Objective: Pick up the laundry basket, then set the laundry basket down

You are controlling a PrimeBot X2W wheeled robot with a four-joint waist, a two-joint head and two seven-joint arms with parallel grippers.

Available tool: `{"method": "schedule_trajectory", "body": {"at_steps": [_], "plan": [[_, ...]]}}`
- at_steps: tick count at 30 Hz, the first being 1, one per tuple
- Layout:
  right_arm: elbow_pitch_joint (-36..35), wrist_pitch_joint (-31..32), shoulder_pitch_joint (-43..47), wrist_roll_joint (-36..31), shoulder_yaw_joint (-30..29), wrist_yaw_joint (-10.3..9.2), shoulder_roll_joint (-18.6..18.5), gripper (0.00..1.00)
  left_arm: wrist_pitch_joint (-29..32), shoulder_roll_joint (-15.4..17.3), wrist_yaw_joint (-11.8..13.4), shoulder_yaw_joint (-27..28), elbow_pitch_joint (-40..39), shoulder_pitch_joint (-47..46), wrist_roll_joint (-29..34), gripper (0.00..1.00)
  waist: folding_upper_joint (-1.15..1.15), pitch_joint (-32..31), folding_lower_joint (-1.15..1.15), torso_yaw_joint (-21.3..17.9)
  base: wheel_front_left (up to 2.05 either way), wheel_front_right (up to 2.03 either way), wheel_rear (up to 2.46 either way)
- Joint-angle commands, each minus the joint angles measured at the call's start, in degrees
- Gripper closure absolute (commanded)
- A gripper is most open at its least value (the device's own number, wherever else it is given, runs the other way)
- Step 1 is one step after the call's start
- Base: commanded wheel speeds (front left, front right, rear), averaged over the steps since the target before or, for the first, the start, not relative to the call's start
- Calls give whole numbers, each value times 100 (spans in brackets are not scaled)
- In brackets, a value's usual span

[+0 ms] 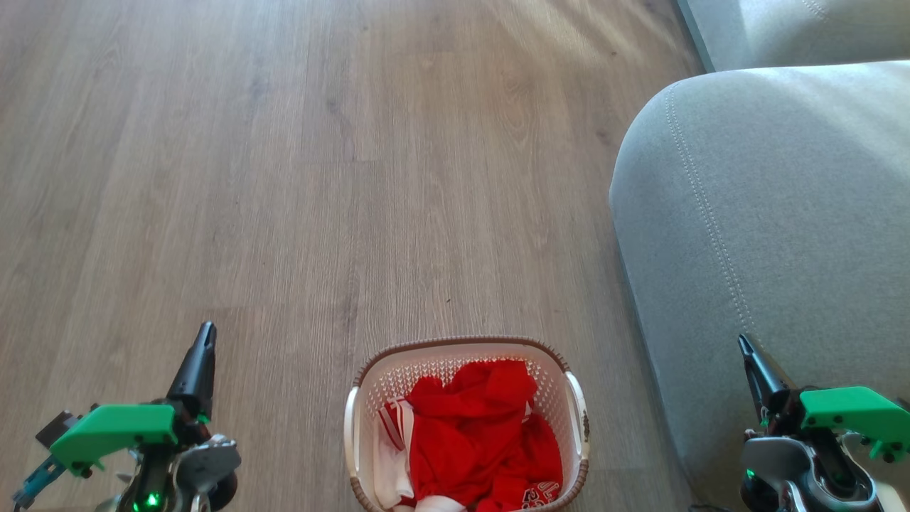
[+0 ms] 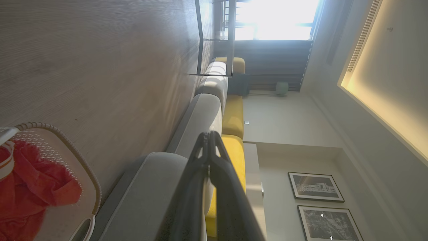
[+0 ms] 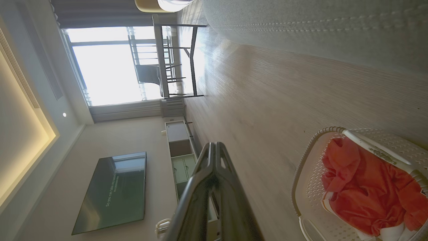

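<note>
The laundry basket (image 1: 463, 344) stands on the wood floor at the bottom middle of the head view, cream-white with a brown rim and white side handles, holding red and white clothes. It also shows in the left wrist view as the basket (image 2: 72, 150) at lower left and in the right wrist view as the basket (image 3: 309, 147) at lower right. My left gripper (image 1: 205, 334) is well to the basket's left, fingers together and empty. My right gripper (image 1: 745, 346) is to the basket's right, over the sofa arm, also shut and empty. Both grippers are apart from the basket's handles.
A grey sofa arm (image 1: 761, 213) rises close to the basket's right side. Open wood floor (image 1: 320, 178) spreads ahead and to the left. Far off stand a metal-legged table (image 3: 180, 60), a TV (image 3: 112, 190) and a low cabinet (image 3: 180, 150).
</note>
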Motion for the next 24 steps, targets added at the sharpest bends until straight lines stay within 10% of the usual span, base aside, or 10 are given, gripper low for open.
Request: {"method": "schedule_trajectory", "body": {"at_steps": [1, 24], "plan": [[-204, 46, -288, -20, 94, 32, -58, 100, 37, 28, -41, 205, -187, -339, 54, 100, 0, 0, 0, 0, 0, 0, 0], [-204, 47, -288, -20, 93, 32, -58, 100, 40, 25, -41, 210, -186, -340, 57, 100, 0, 0, 0, 0, 0, 0, 0]]}}
